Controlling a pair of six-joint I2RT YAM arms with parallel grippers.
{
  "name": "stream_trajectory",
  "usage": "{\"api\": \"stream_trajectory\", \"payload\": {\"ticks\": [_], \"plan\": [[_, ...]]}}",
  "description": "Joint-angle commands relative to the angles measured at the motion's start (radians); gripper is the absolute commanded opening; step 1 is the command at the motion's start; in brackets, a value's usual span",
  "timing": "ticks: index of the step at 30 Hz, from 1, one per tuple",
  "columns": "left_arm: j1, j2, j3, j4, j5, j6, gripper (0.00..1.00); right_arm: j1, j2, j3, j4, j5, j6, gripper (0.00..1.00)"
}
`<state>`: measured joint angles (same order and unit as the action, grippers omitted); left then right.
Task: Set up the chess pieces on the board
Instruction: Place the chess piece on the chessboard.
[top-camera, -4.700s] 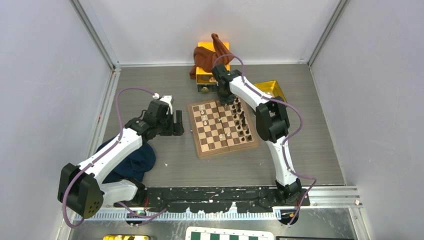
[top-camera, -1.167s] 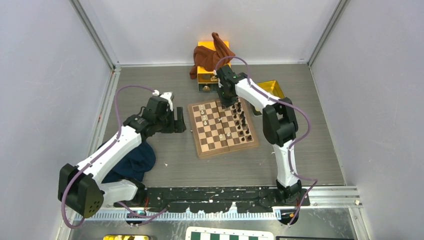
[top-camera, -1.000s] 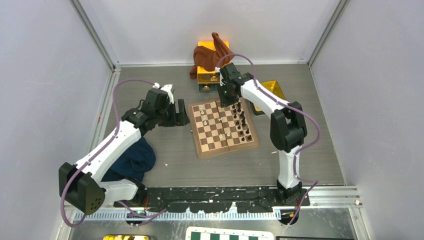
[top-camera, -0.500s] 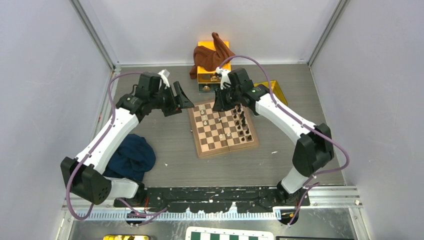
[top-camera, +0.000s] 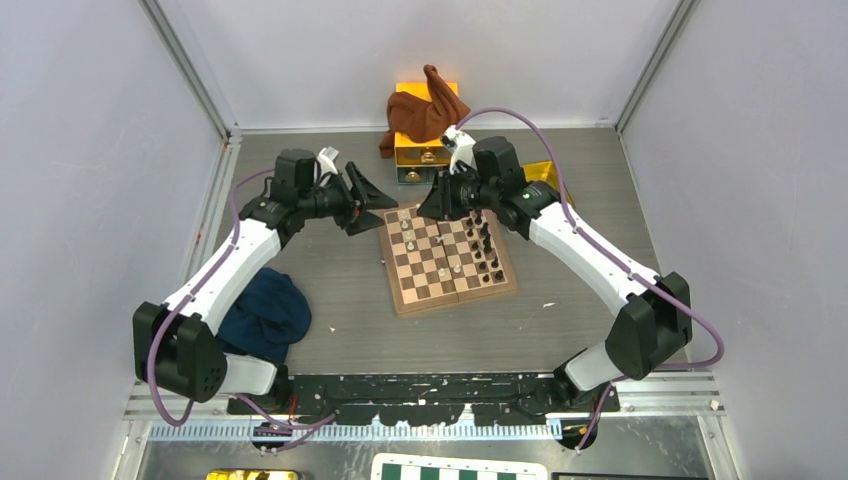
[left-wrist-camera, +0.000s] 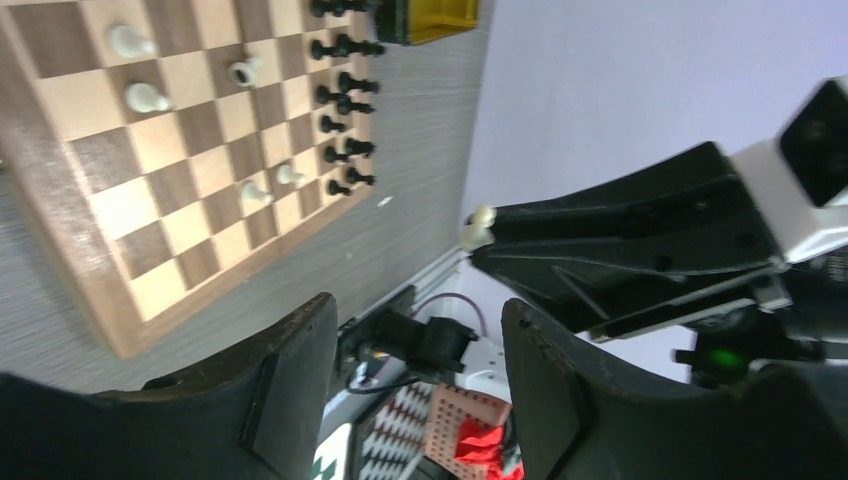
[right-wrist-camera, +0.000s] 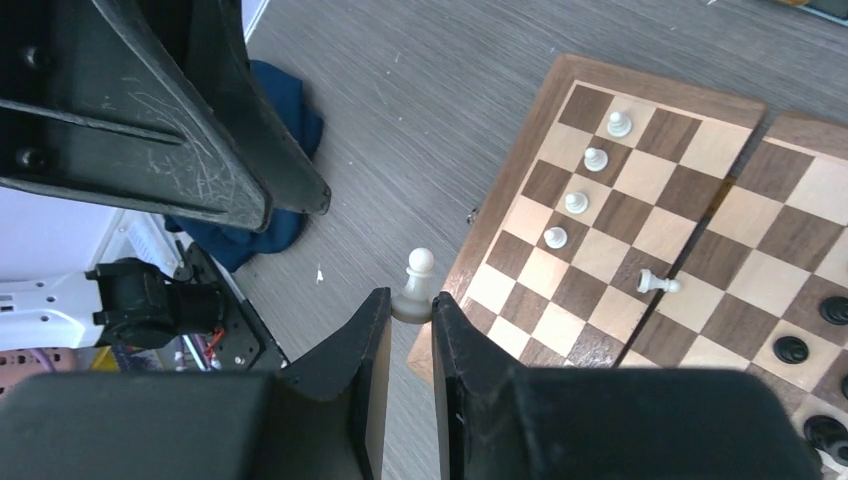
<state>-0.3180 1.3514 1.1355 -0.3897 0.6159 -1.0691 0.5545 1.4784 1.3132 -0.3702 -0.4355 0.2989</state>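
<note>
Right gripper: my right gripper (right-wrist-camera: 410, 305) is nearly shut and pinches a small cream-white turned pawn (right-wrist-camera: 418, 277) by its base, leaving the head free.
Left gripper: my left gripper (left-wrist-camera: 415, 320) has its jaws well apart and holds nothing. It points at the right gripper's tip.
Why held so: I judge this to be a handover in the air. The low grip leaves the pawn's head for the other fingers to take.
Pawn's place: it is in the air near the 11 o'clock corner of the square wooden chessboard with dark brown and tan squares (top-camera: 425, 285).
Board: dark brown-black pieces (top-camera: 485, 245) crowd the 3 o'clock side, and cream-white pawns (top-camera: 407, 232) stand in a file at 9 o'clock.
Top view only: both arms arch toward each other at the board's 12 o'clock edge, but the held pawn is too small to make out.
Right wrist view only: the grip itself shows here — also a cream-white piece lying on its side (right-wrist-camera: 655, 283) near mid-board.
Left wrist view only: the pawn sits ahead of my open jaws, not between them.
</note>
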Motion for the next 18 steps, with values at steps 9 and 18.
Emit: {"api": "stream_trajectory", "payload": {"ticks": [9, 18], "plan": [[0.003, 0.037, -0.034, 0.351, 0.156, -0.173, 0.56, 0.032, -0.027, 0.014, 0.105, -0.065, 0.066, 0.05], [-0.011, 0.075, -0.039, 0.373, 0.184, -0.169, 0.5, 0.051, -0.013, 0.03, 0.118, -0.062, 0.071, 0.04]]}}
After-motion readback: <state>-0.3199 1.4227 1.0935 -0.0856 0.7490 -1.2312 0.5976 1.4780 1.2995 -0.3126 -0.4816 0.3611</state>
